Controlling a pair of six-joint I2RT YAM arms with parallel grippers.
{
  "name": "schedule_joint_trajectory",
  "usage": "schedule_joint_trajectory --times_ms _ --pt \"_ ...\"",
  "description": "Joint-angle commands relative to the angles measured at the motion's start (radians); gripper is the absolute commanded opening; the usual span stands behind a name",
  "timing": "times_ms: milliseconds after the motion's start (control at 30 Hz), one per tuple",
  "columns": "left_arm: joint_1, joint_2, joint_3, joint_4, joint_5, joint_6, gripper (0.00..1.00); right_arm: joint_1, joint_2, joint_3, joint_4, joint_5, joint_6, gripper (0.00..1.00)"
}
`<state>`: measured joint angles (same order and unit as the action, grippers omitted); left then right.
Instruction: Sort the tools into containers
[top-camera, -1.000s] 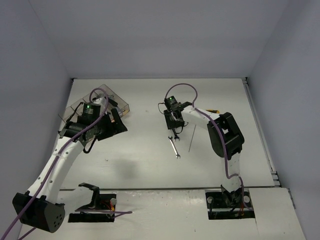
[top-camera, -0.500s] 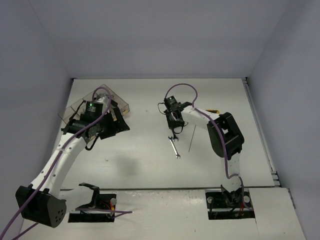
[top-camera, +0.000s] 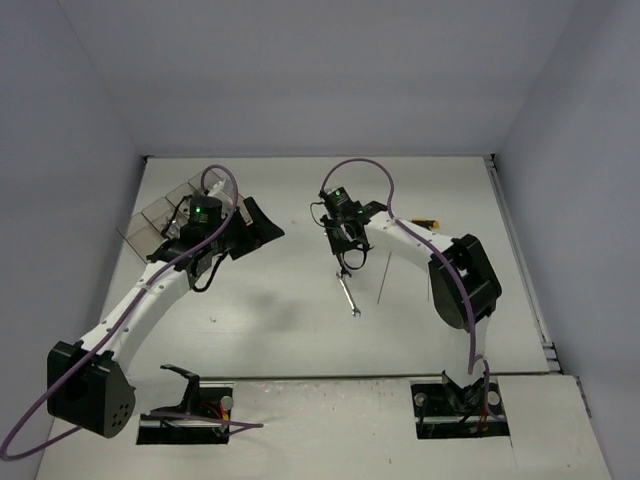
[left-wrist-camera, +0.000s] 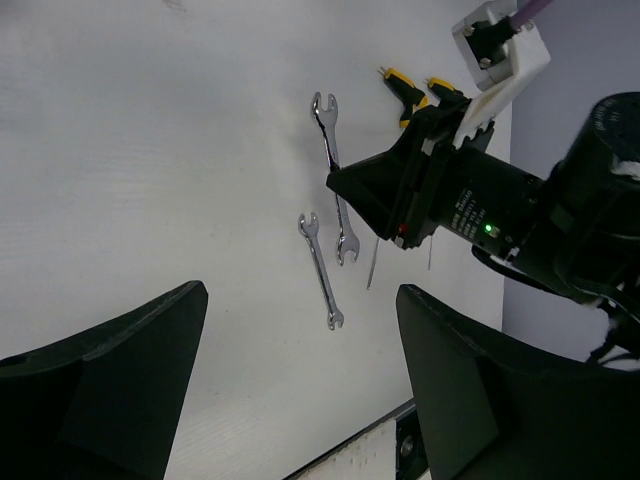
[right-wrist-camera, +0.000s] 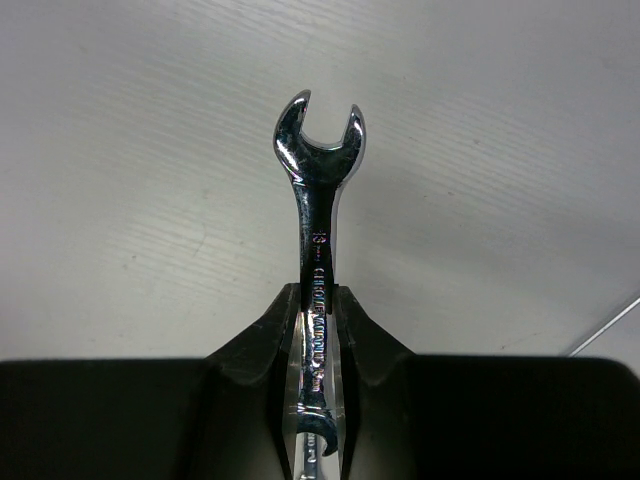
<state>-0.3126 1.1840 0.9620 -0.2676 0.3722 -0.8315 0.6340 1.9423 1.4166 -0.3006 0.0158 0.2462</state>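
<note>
Left tool (left-wrist-camera: 300, 292) swung rightward from containers (top-camera: 158, 215), gaping, right tool (right-wrist-camera: 318, 296) now clamping wrench (right-wrist-camera: 320, 170)

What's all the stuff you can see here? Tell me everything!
containers: one joined row, clear smoky, table's far left.
held wrench: one, shiny silver, in the right jaws.
loose wrench: one, shiny silver, lying mid-table.
thin rods: two, grey, right of the loose wrench.
yellow-handled tools: two, yellow and black, table's right side.
table: one, white.
left jaws: one pair, black, open, empty, near the containers.
right jaws: one pair, black, shut on the held wrench.
</note>
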Motion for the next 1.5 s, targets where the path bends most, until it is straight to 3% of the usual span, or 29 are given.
schedule_joint_trajectory --times_ms 0,267,667,900,1267,1333,1433,1467 --pt "-0.033 0.039 -0.003 0.235 0.023 -0.066 0.74 0.027 -0.129 0.024 0.009 -0.046 -0.015 0.0" --pt "-0.095 0.145 0.021 0.34 -0.007 -0.101 0.73 0.075 -0.222 -0.002 0.078 -0.148 0.015 0.0" --pt "-0.132 0.254 0.103 0.347 -0.023 -0.107 0.67 0.118 -0.271 -0.036 0.143 -0.192 0.066 0.0" --pt "-0.153 0.29 0.094 0.351 -0.068 -0.117 0.44 0.122 -0.281 -0.043 0.178 -0.232 0.094 0.0" --pt "-0.177 0.33 0.098 0.352 -0.069 -0.135 0.35 0.122 -0.278 -0.036 0.199 -0.247 0.097 0.0" --pt "-0.175 0.33 0.102 0.355 -0.067 -0.135 0.27 0.124 -0.275 -0.034 0.201 -0.248 0.097 0.0" --pt "-0.176 0.327 0.112 0.361 -0.073 -0.131 0.0 0.124 -0.27 -0.033 0.201 -0.252 0.097 0.0" --pt "-0.175 0.329 0.116 0.362 -0.073 -0.131 0.0 0.124 -0.269 -0.033 0.201 -0.25 0.097 0.0"
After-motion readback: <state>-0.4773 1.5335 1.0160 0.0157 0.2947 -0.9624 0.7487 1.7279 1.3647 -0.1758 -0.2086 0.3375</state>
